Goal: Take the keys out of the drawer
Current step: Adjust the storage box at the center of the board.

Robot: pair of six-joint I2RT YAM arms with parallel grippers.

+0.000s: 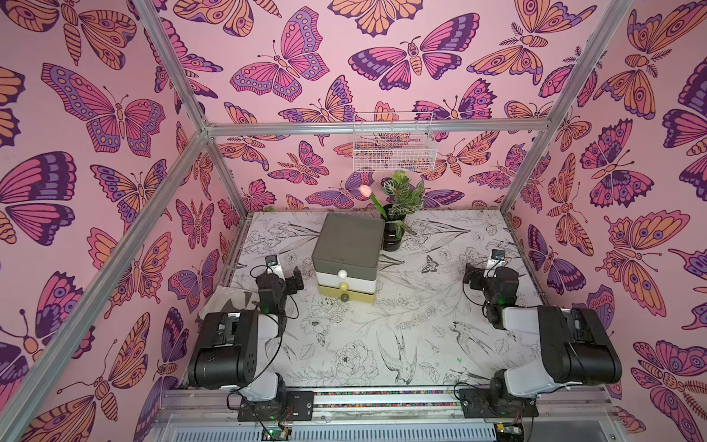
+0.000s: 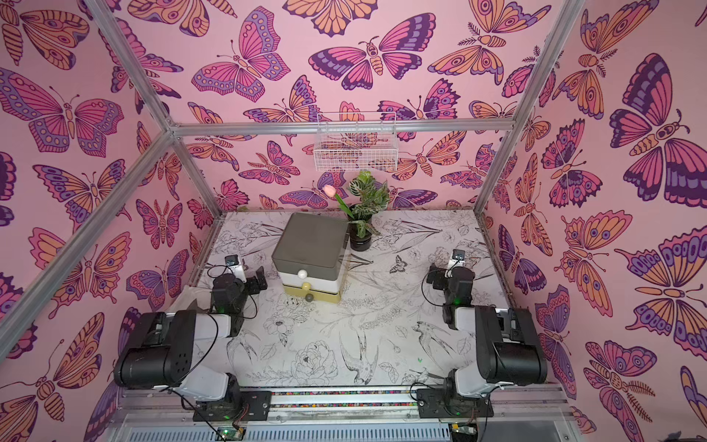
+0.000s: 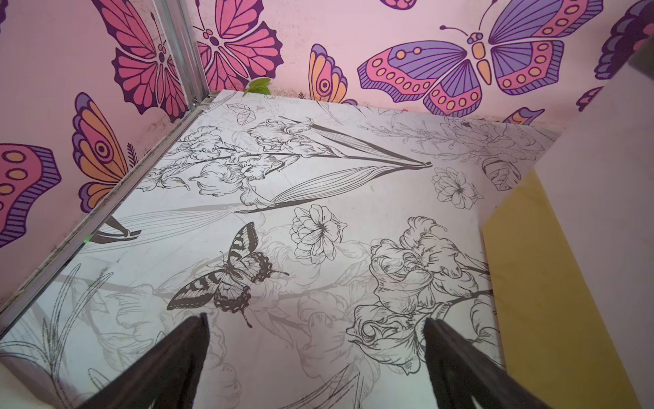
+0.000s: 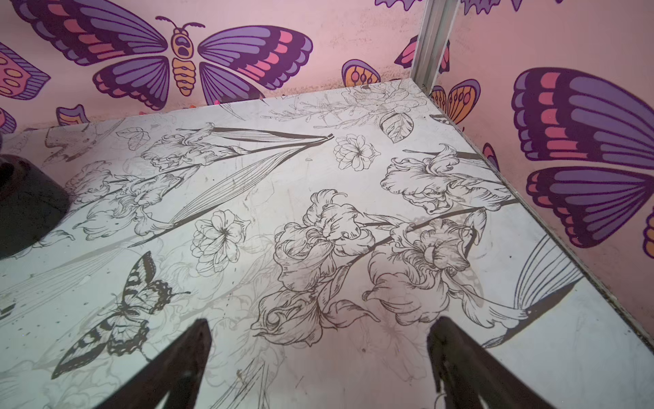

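Ok, drawer unit (image 1: 348, 245) sits w/ drawers shut. We see left gripper (image 3: 315, 320) & right gripper (image 4: 320, 322) flanking it, jaws apart.

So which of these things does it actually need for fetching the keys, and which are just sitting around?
For the job:
- drawer unit, all three drawers shut
- keys, not in view
- left tool and right tool, both open and empty

Just lying about:
- potted plant
- pink tulip
- wire basket hanging on the back rail
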